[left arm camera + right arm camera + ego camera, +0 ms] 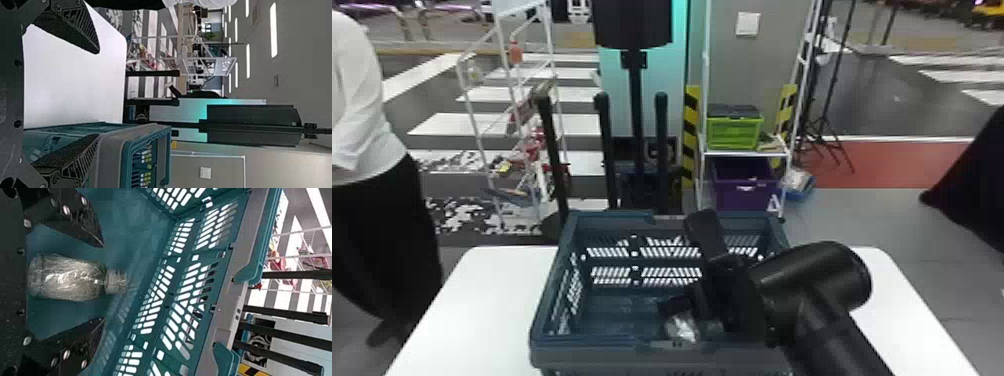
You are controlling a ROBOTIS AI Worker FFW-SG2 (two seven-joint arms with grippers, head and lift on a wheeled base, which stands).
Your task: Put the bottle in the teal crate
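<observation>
While the clear bottle (66, 280) lies in the teal crate (551, 285), the right gripper (689, 320) spreads wide around it, gripping nothing, and the left gripper (97, 94) gapes empty.

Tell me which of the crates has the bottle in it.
The teal crate, on the white table; the green crate and purple crate are at the rack behind.

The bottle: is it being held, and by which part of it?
Not held: the bottle is in the teal crate; the right tool is open around it, with a gap on each side.
</observation>
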